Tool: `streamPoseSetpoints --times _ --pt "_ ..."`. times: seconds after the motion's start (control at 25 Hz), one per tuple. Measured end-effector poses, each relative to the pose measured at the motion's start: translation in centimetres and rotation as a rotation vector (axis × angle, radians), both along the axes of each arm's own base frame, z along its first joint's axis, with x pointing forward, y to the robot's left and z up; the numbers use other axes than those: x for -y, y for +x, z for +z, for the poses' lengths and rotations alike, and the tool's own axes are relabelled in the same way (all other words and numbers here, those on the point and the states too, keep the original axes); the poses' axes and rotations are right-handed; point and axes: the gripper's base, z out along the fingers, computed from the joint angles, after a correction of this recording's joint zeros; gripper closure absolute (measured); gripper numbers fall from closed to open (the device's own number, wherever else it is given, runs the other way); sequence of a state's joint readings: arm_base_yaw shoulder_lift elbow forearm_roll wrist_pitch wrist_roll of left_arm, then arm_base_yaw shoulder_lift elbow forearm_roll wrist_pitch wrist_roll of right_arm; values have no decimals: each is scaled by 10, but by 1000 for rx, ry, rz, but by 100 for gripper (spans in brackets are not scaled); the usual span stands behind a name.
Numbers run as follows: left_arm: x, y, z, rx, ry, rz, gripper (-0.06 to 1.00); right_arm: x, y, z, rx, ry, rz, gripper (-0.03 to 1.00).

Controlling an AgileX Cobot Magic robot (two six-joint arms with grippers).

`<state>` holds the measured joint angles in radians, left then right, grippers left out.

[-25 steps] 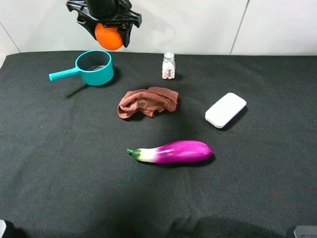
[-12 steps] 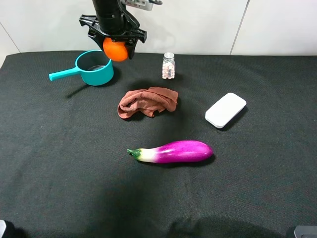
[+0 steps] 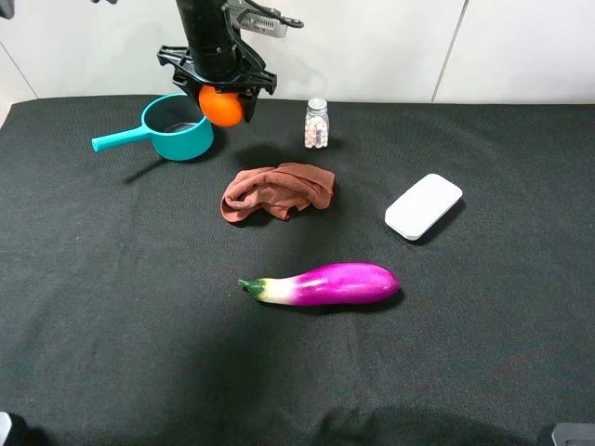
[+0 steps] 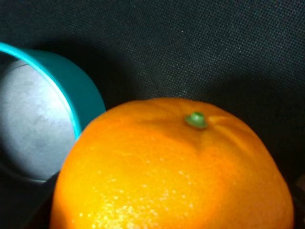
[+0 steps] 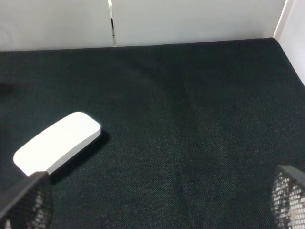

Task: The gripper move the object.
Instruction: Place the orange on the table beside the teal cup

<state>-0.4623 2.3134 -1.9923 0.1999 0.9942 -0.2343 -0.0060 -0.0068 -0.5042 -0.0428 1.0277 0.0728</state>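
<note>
Orange (image 3: 221,107) sits clenched in the left gripper (image 3: 222,98) beside the teal pot (image 3: 178,130); lower it steadily, clear of the rim, before letting go.

Work surface: table (image 3: 84,334), covered edge to edge with black woven cloth (image 3: 483,353); weave visible in wrist views. Cloth matte; faint creases (image 5: 178,157) run across it.
Rear: white wall (image 3: 372,46), smooth, panelled. Panel seam (image 3: 449,51), thin and grey, slants down to table's back edge; second seam (image 3: 19,70) at far left.
Right wrist view: dark vertical gap (image 5: 111,21) between wall panels; white panel (image 5: 293,28) borders cloth at side.
Lighting: diffuse, from above. Shadows on cloth short, soft-edged.
</note>
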Motion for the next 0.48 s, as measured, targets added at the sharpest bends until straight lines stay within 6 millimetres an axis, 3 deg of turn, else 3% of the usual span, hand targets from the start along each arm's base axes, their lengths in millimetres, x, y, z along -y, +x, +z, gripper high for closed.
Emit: streamPoseSetpoints --times 0.48 --pt "5 3 -29 -45 -13 5 18 0 0 0 0 0 0 27"
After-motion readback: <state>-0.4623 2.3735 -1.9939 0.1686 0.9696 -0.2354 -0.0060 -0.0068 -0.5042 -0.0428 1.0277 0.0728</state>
